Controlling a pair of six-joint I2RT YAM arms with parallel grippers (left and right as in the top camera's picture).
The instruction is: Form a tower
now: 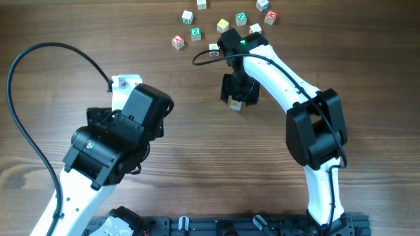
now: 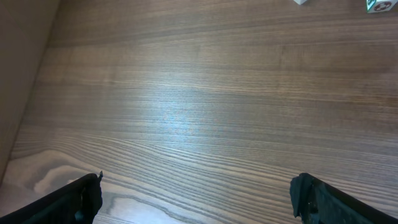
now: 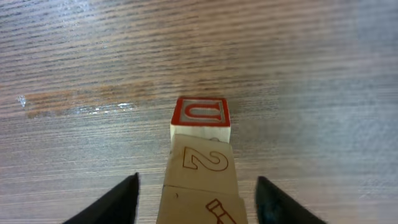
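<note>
Left arm (image 1: 111, 147): its black wrist body takes up the near left of the overhead view, large and close to the lens.
Left gripper (image 2: 196, 190): spread wide, with one dark fingertip in each lower corner of its own view and only bare wood between them.
Right gripper (image 3: 198, 182): its two fingers (image 3: 118, 202) stand apart, one on each side of the tower (image 3: 199, 160). A strip of wood shows between each finger and the cubes, so it pinches nothing.
Tower place: near the middle of the table (image 1: 197, 190), a little toward the right arm, at the tip of the right gripper in the overhead view.
Tower cubes: three show in the right wrist view. One is red-edged with a U, one has a 2, and one has a small drawing cut off by the lower border.
Loose cubes (image 1: 195, 31): scattered by the far edge, well apart from the tower.
Loose cube count: nine are clear, and a tenth sits partly behind the black cable (image 1: 203, 58). Two are red-edged, two green and one yellow; the others are too small to tell.
Open room: bare wood lies on all sides of the tower, and a wide free band runs between the two arms.
Edges: a black rail (image 1: 230, 226) runs along the near edge. In the left wrist view the wood ends at a straight edge on the left.
</note>
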